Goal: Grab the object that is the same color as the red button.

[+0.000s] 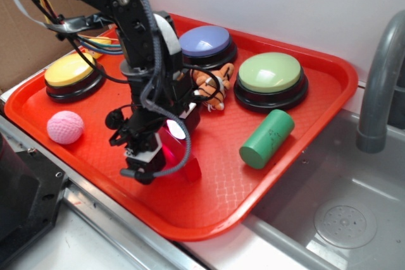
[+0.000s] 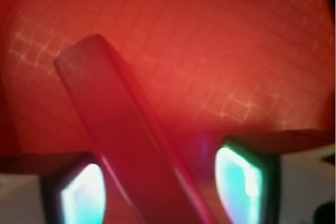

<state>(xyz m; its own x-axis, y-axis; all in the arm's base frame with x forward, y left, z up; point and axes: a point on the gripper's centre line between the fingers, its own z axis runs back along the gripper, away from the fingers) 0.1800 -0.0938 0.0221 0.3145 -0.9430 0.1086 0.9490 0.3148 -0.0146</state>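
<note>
Looking down between the fingers of the gripper [image 2: 168,190], we see one red block [image 2: 126,140] running slantwise through the gap; the two pads [image 2: 84,200] stand apart on either side of it, and we cannot tell whether either touches it; the jaws are spread, not clamped. From the exterior view the gripper [image 1: 166,156] hangs low over the red tray [image 1: 266,194], toward the middle of its near edge, with the block [image 1: 192,170] poking out just beside it on the tray floor. Outward from there we count one green cylinder [image 1: 266,139] lying on its side toward the right edge; one pink ball [image 1: 65,126] near the left edge; one small striped plush toy [image 1: 212,86] between the buttons. Three buttons line the far edge: one yellow button [image 1: 71,71] at the left corner, one blue button [image 1: 205,42] in the middle, one green button [image 1: 270,75] to the right. A grey faucet [image 1: 380,80] rises beyond the right edge, above a metal sink [image 1: 342,219].
</note>
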